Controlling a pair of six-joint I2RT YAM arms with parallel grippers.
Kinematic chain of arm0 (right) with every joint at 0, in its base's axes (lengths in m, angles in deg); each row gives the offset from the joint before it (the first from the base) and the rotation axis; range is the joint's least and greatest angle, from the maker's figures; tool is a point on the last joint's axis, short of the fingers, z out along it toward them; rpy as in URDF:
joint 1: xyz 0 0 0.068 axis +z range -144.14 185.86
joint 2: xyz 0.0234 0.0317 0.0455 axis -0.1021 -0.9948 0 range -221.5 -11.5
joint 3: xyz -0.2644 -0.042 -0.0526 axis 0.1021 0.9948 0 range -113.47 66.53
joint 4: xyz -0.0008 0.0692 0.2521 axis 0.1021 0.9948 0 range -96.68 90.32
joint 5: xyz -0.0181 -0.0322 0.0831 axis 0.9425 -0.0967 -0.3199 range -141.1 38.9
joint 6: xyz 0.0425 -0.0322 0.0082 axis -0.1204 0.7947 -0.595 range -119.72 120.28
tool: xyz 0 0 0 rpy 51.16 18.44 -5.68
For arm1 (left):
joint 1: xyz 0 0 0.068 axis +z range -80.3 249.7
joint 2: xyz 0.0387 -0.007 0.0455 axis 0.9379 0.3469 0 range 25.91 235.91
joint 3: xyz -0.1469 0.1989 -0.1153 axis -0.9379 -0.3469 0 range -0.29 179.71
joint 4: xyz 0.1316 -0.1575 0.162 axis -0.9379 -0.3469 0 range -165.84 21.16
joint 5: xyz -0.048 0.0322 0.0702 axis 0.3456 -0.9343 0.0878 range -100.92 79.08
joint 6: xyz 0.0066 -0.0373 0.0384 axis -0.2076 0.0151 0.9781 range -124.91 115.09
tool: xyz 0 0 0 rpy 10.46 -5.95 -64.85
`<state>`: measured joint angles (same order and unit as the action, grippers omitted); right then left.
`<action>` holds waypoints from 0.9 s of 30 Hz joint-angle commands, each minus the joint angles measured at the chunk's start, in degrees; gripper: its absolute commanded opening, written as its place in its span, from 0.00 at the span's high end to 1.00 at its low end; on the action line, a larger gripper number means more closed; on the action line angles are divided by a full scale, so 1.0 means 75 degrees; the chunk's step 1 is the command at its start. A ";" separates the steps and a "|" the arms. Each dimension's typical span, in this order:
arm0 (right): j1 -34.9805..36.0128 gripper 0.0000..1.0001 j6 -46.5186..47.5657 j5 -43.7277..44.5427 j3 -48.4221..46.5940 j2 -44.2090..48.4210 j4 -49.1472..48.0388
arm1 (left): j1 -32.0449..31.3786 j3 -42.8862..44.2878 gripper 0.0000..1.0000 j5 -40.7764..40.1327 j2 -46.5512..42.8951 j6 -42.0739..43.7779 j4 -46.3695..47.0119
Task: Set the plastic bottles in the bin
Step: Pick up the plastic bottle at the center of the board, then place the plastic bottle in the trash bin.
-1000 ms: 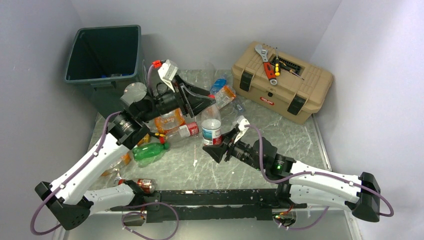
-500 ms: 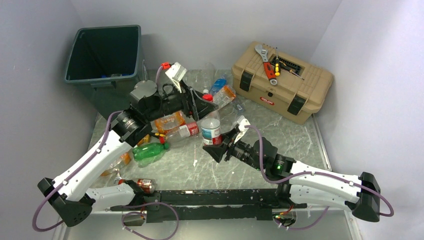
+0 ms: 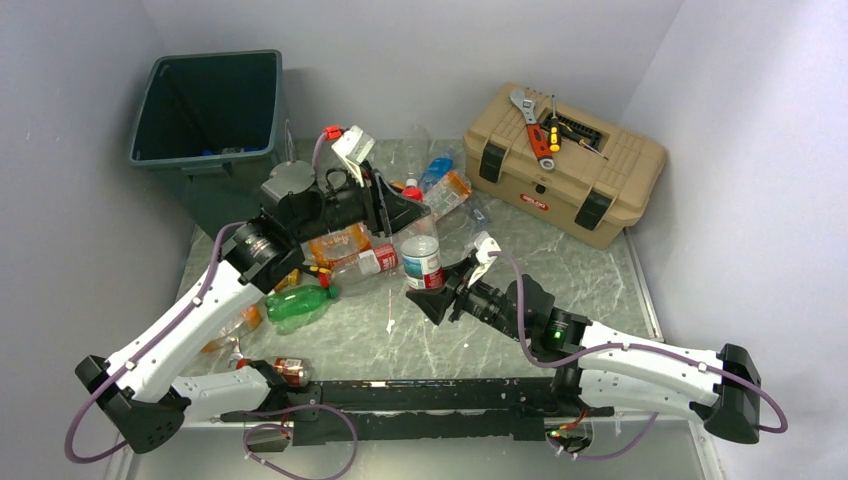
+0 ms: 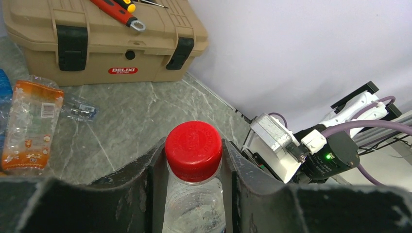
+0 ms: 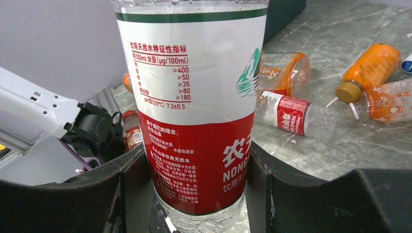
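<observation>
My right tool grips the upright red-labelled water bottle by its body above the bench. My left tool is clamped on its red cap. The bin stands well apart, at the far left.

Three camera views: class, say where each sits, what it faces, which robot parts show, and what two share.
Top external: above, behind; looks down at table, bin; left arm, right arm show.
Left wrist: faces toolbox past capped bottle; own fingers show.
Right wrist: faces bottle label; own fingers show.
Shared: toolbox, top and left wrist.
</observation>
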<state>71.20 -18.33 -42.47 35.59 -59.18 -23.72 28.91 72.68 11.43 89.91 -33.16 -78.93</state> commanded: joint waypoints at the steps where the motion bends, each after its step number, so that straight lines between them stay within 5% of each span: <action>1: 0.0053 0.66 0.0189 -0.0013 -0.0174 0.0062 -0.0550 | -0.0010 0.0198 0.78 0.0323 0.0041 -0.0064 0.0365; 4: 0.0043 0.51 0.0118 0.0033 -0.0208 0.0061 -0.0407 | -0.0010 0.0240 0.99 0.0408 0.0066 -0.0006 0.0419; 6: 0.0042 0.26 0.0035 0.0043 -0.0264 0.0101 -0.0273 | -0.0010 0.0287 1.00 0.0381 0.0041 0.0089 0.0392; 10: 0.0042 0.01 -0.0075 0.0192 -0.0555 0.0380 0.0485 | -0.0009 0.1000 1.00 -0.0416 -0.0046 0.0943 -0.0314; 15: 0.0042 0.00 -0.0174 0.0684 -0.0665 0.1244 0.1615 | 0.0002 0.2768 1.00 -0.2781 0.0085 0.3129 -0.1548; 19: 0.0042 0.00 -0.0429 0.1182 -0.0357 0.1959 0.2086 | 0.0297 0.4002 1.00 -0.5227 0.0665 0.5180 -0.1274; 27: 0.0036 0.00 -0.0914 0.1962 0.0016 0.2514 0.2697 | 0.3369 0.5935 1.00 -0.5345 0.2263 0.4960 -0.0495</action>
<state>71.22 -22.47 -31.85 35.37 -40.91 -7.83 45.65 113.29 -24.44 100.93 2.90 -85.35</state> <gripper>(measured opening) 0.994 0.423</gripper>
